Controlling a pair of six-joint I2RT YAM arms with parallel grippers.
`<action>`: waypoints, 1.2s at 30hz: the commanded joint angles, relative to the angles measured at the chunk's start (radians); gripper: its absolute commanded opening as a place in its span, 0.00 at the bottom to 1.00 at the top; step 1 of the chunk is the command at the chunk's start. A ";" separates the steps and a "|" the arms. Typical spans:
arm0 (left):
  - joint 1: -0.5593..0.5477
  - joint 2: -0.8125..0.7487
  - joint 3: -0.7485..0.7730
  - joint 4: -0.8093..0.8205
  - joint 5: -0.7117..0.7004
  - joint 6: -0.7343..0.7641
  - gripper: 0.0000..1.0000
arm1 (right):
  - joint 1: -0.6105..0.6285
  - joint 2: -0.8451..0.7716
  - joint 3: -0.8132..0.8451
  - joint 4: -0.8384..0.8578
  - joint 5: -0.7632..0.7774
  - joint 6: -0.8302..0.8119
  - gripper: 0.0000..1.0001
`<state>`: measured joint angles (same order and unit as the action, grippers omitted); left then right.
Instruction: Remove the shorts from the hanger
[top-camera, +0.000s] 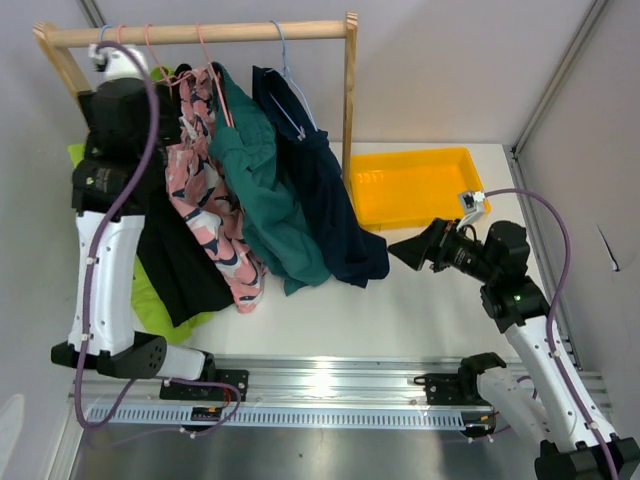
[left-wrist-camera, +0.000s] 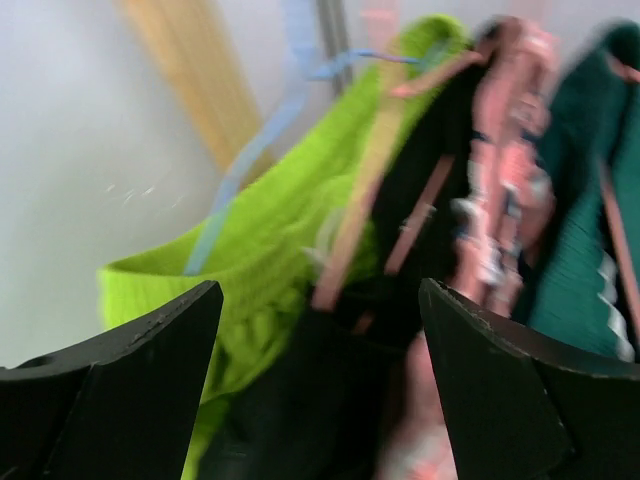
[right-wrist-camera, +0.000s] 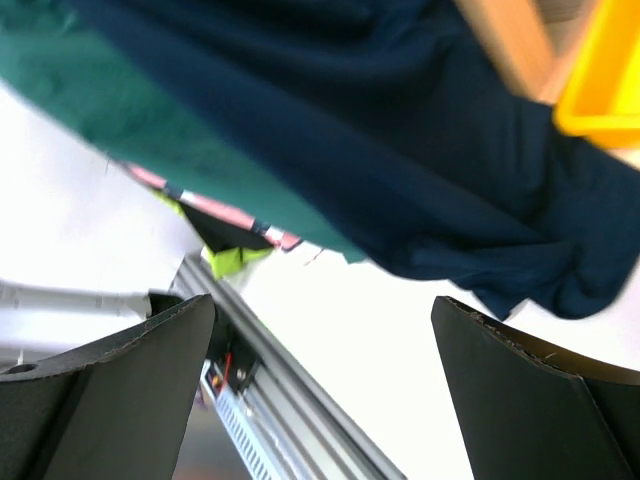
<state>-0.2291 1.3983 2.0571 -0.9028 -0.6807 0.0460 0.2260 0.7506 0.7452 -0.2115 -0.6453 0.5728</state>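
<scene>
R tool (right-wrist-camera: 318, 340) is held wide open and empty, well above the tabletop (top-camera: 400, 310) near the hem of the navy shorts (top-camera: 325, 200). The shorts (top-camera: 265, 200) are hung along the wooden rail (top-camera: 200, 33), long axes vertical, waistbands up, legs hanging free above the tabletop. At the far L end, L tool (left-wrist-camera: 320, 320) is spread open, nothing gripped, faced at the lime-green shorts (left-wrist-camera: 290, 240).
</scene>
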 joint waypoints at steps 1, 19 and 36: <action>0.131 -0.078 0.054 0.021 0.199 -0.130 0.86 | 0.039 -0.025 -0.007 -0.006 -0.031 -0.051 0.99; 0.453 0.036 0.121 0.065 0.424 -0.255 0.79 | 0.095 0.006 -0.012 -0.034 0.001 -0.086 0.99; 0.516 0.208 0.169 0.056 0.616 -0.278 0.59 | 0.104 0.019 -0.023 -0.036 0.022 -0.102 0.99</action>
<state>0.2771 1.6043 2.1765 -0.8581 -0.1127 -0.2157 0.3244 0.7654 0.7162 -0.2714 -0.6266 0.4919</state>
